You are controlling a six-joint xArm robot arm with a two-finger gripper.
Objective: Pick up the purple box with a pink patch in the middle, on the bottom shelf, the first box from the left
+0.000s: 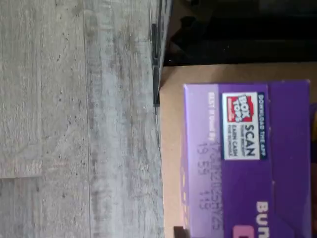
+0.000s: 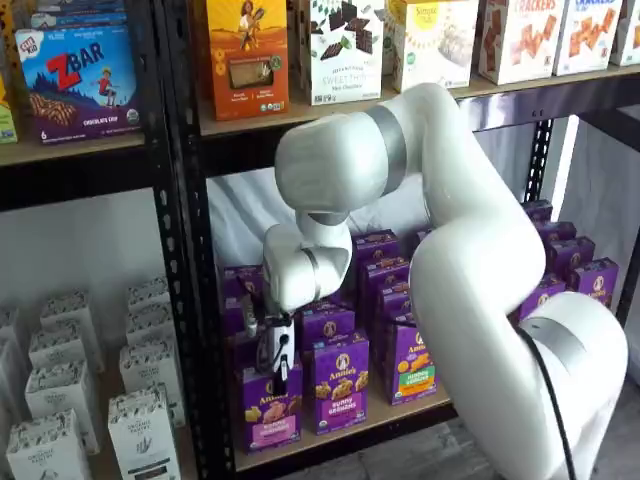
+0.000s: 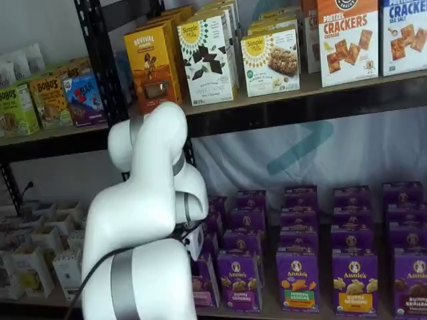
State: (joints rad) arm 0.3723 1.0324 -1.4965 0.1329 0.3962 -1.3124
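Purple cartons crowd the bottom shelf [image 2: 330,432], a tan board that carries rows of upright Annie's boxes. The purple box [image 2: 271,405] with the pink band stands at the front left end of that shelf, its long axis vertical and its printed face turned toward the shelf front. In the wrist view its top flap [image 1: 247,158] shows a Box Tops label. The gripper [image 2: 281,377] hangs right at the box's top; whether its black fingers grip it, I cannot tell.
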